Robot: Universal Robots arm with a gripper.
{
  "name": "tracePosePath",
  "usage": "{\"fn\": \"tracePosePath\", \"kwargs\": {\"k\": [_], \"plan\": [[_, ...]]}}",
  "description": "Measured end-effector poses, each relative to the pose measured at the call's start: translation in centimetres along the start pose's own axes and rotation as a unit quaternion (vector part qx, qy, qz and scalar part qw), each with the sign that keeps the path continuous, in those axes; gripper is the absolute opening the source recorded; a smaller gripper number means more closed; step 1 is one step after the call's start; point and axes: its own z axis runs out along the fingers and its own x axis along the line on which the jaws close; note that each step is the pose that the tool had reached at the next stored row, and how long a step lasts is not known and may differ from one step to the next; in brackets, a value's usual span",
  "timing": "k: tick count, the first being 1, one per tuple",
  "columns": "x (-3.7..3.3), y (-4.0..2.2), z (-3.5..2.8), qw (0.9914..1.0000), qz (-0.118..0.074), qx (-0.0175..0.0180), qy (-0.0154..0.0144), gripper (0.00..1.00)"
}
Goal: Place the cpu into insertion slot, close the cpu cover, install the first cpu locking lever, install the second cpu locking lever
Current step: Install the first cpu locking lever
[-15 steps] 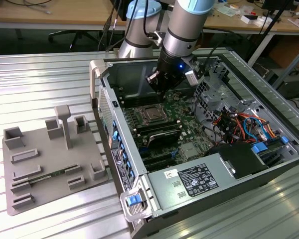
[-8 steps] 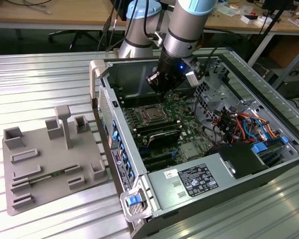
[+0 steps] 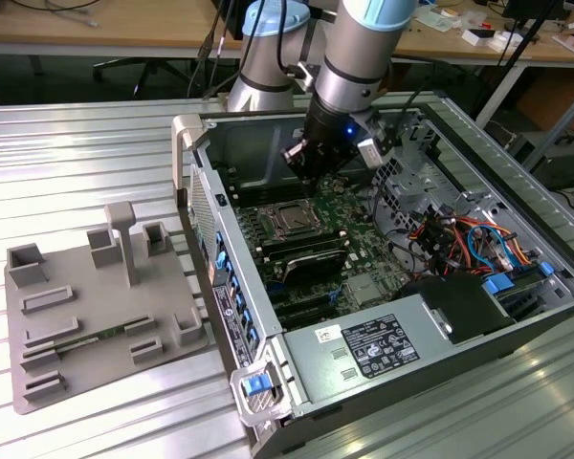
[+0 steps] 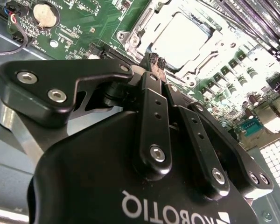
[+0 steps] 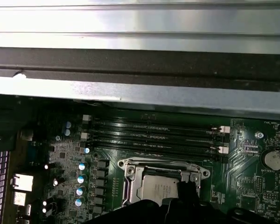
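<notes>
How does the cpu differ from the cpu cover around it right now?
The cpu is a solid, flat silver-grey square; the cpu cover is a thin metal frame with an open window. The cpu sits inside; the cover rims it. Both lie flat, metallic, below the gripper.

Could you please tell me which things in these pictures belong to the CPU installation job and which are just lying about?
Belonging to the job:
- cpu, seated in the insertion slot
- cpu cover, closed over it
- gripper, fingers together just beside the socket

Just lying about:
- grey fixture tray beside the case
- memory slots
- coin battery
</notes>
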Motion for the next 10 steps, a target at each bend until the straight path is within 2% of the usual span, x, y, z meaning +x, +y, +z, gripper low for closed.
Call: {"fn": "tracePosePath", "kwargs": {"k": [5,10], "plan": [[0.04,-0.53,-0.02,1.00000,0.000,0.0000,0.0000,0.11],[0.06,-0.79,-0.03,1.00000,0.000,0.0000,0.0000,0.11]]}}
